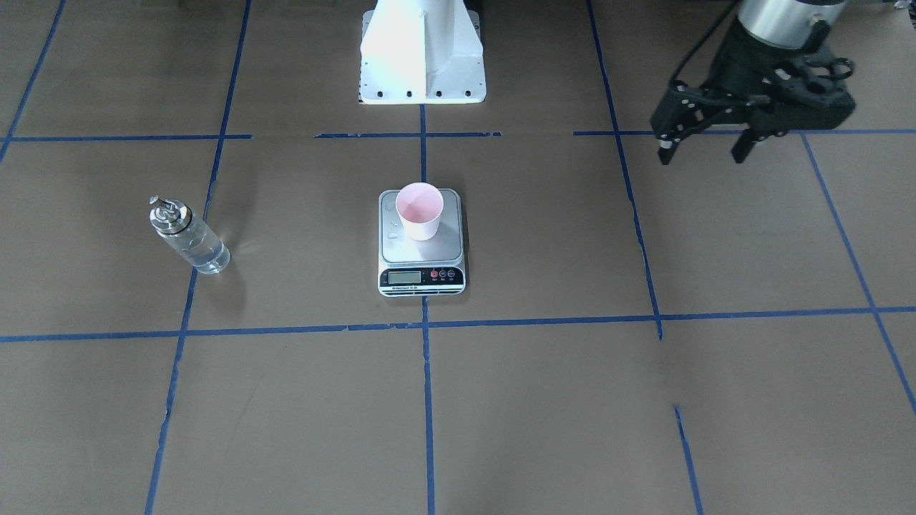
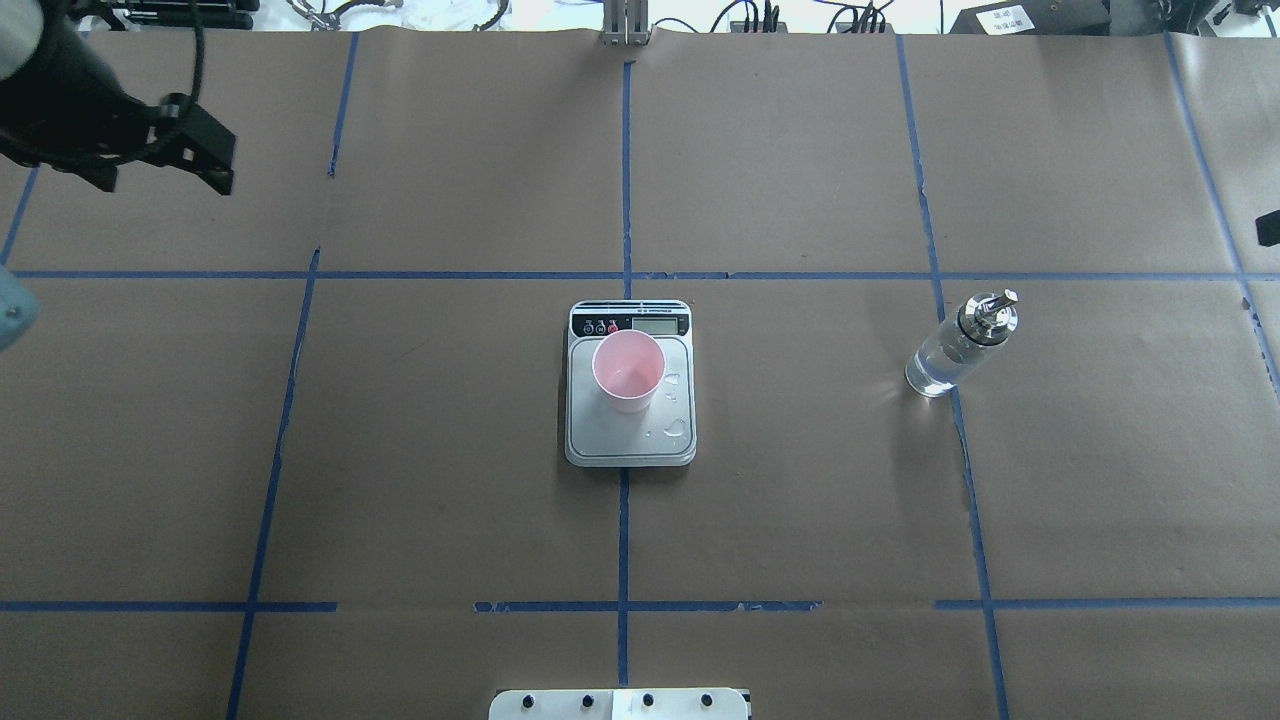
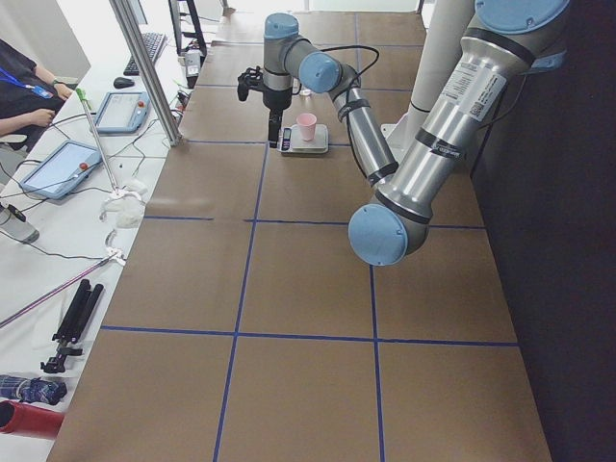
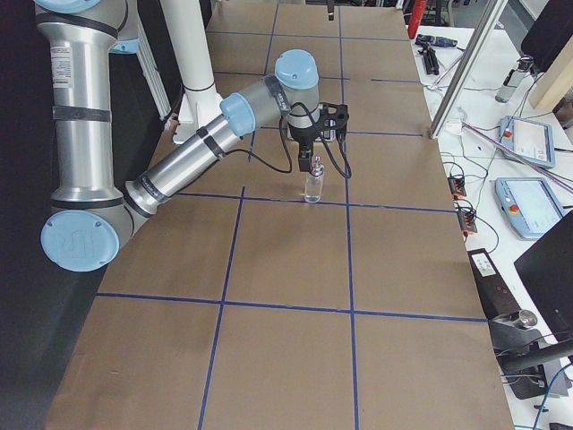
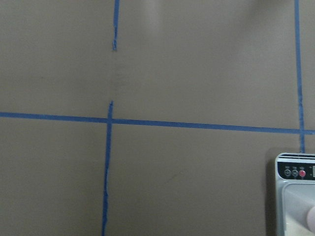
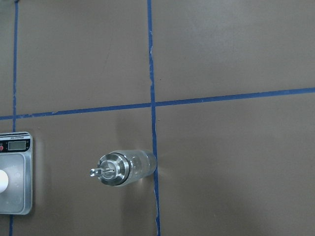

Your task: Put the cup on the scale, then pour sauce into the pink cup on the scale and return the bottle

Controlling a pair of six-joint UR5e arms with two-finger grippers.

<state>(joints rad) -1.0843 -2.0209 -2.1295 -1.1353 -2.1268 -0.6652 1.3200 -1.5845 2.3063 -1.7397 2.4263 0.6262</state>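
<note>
Cup point(image 1: 419, 209) placement looks done: it stands upright on the far half of the scale point(image 1: 429, 252), well within the platform. The bottle point(image 1: 189, 239) stands upright on the table point(image 1: 572, 400), well apart from the scale on the robot's right, right by a blue tape line, with clear sauce in its lower part. Neither gripper holds anything that we can see.

Whether the pour is done is less plain. A few drops point(image 2: 678, 430) lie on the platform on the robot's right of the cup, which hints at liquid having gone that way, but we cannot tell from these views whether the cup holds any. So we judge either that the pour and the return are left to do, or that the task is all but over.

The left gripper point(image 1: 703, 143) hangs over the far left of the table, well apart from the scale, its fingers spread wide and empty. The right gripper point(image 4: 313, 143) points down high above the table, well off to the bottle's side. Only the side view shows it properly, but its fingers are spread wide. Its wrist camera looks down on the bottle, with the scale's edge off to the left.
</note>
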